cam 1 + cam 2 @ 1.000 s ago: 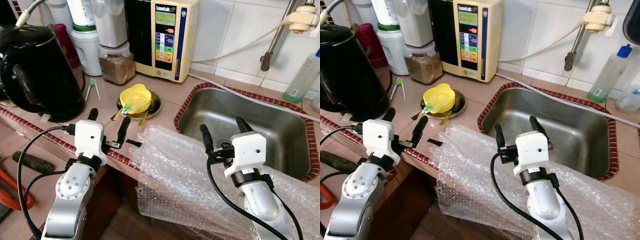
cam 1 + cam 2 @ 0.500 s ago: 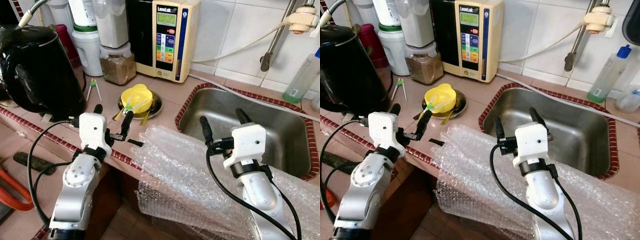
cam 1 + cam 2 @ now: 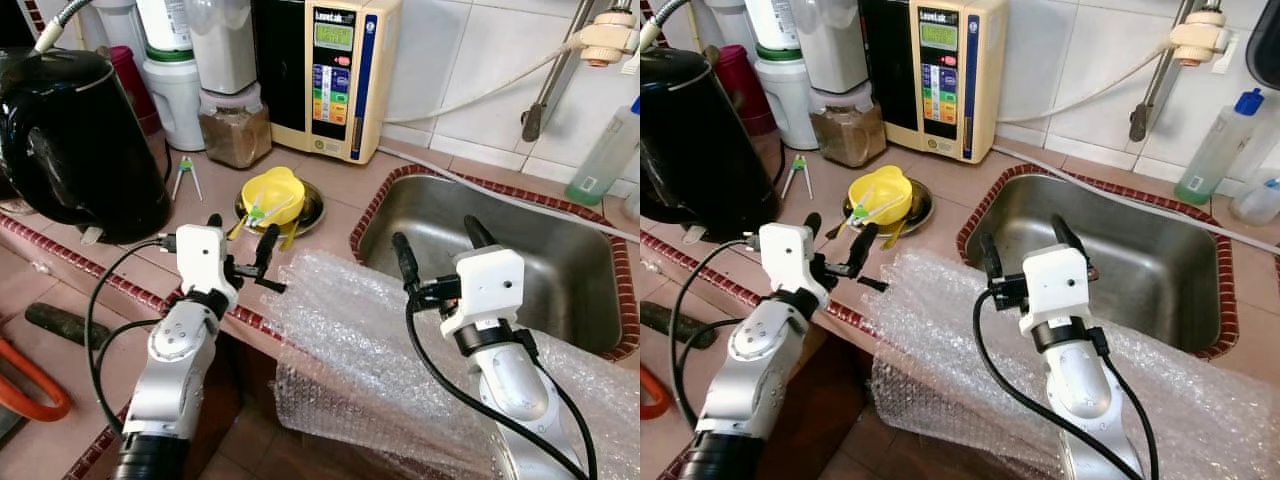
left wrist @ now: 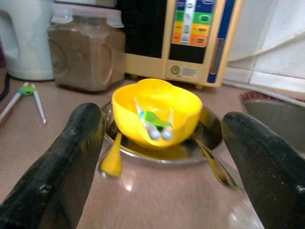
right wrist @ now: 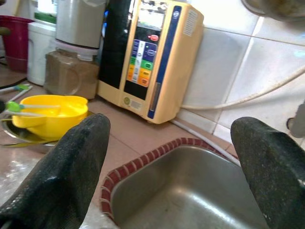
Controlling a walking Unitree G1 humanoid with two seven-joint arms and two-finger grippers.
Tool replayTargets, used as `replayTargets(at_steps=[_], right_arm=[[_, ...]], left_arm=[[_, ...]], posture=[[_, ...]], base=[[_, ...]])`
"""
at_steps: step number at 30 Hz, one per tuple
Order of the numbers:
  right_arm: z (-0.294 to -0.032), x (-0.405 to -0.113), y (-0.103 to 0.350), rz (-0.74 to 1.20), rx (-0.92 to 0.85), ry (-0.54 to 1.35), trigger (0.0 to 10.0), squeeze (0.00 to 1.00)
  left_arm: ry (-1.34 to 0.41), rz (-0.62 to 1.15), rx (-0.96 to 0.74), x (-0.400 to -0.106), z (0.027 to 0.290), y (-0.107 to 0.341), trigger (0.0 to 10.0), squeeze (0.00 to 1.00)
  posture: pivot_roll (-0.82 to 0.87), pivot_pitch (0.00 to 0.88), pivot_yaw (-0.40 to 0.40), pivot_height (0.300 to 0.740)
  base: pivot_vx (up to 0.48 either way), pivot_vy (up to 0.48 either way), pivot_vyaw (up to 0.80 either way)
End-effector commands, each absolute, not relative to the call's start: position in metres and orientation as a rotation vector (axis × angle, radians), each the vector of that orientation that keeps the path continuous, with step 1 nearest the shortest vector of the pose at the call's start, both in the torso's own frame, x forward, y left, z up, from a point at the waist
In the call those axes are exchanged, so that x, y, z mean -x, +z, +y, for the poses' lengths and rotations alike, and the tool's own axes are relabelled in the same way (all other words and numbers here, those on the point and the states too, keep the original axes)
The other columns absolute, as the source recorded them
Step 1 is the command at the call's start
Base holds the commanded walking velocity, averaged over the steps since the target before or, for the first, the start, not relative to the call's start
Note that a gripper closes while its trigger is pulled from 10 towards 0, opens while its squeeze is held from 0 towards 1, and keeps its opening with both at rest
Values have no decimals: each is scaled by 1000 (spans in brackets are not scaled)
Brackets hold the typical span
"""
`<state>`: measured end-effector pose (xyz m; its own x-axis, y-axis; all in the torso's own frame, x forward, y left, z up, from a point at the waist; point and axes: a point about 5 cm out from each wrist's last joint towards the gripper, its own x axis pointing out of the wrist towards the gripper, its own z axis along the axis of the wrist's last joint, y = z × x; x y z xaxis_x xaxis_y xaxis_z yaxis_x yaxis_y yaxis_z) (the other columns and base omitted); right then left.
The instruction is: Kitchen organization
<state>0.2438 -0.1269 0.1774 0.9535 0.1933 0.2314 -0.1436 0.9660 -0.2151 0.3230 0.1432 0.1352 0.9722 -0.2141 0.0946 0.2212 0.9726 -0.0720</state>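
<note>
Before yellow bowl (image 4: 156, 110): left tool (image 3: 242, 243) spread wide.

Tiled counter (image 3: 330, 190), red-brick trim along front edge. Steel sink (image 3: 520, 250) set into its right part. Bubble wrap (image 3: 350, 330) draped over front edge. Mid-counter: metal plate (image 3: 308, 205) carrying yellow bowl (image 3: 272, 195). Black kettle (image 3: 75, 140) at left; jar of brown powder (image 3: 233, 130) and cream appliance (image 3: 335, 75) along back.

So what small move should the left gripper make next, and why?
Probably ease the left gripper forward toward the yellow bowl. Its fingers are open and apart from the bowl, which sits centred between them on a metal plate in the left wrist view.
</note>
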Motion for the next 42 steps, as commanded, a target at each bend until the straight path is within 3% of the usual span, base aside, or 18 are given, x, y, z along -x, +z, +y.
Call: replayTargets(at_steps=[1, 11, 14, 15, 30, 32, 42], right_arm=[[-124, -242, 177, -243, 193, 203, 10000, 0], [-120, -236, 176, -232, 203, 242, 10000, 0], [-118, -233, 175, -229, 209, 253, 10000, 0], [-118, -233, 175, -228, 208, 254, 10000, 0], [-103, -228, 167, -158, 107, 367, 10000, 0], [-104, -229, 167, -155, 110, 368, 10000, 0], [-102, -230, 166, -155, 117, 377, 10000, 0]], left_arm=[[-203, -95, 99, -332, 144, 137, 10000, 0], [-161, -66, 110, -358, 148, 139, 10000, 0], [-156, -44, 131, -367, 148, 137, 2980, 0], [-158, -42, 135, -368, 147, 138, 0, 0], [-210, -5, 104, -378, 134, 135, 39, 0], [-208, -7, 101, -379, 137, 134, 706, 0], [-193, -18, 93, -381, 143, 136, 0, 0]], posture=[[-12, 27, -8, 740], [-50, 37, 4, 740], [-58, 38, 11, 740], [-60, 38, 13, 740], [-53, 45, 31, 740], [-49, 45, 37, 740], [-39, 44, 41, 740]], base=[[0, 0, 0], [0, 0, 0], [0, 0, 0], [0, 0, 0], [0, 0, 0], [0, 0, 0], [0, 0, 0]])
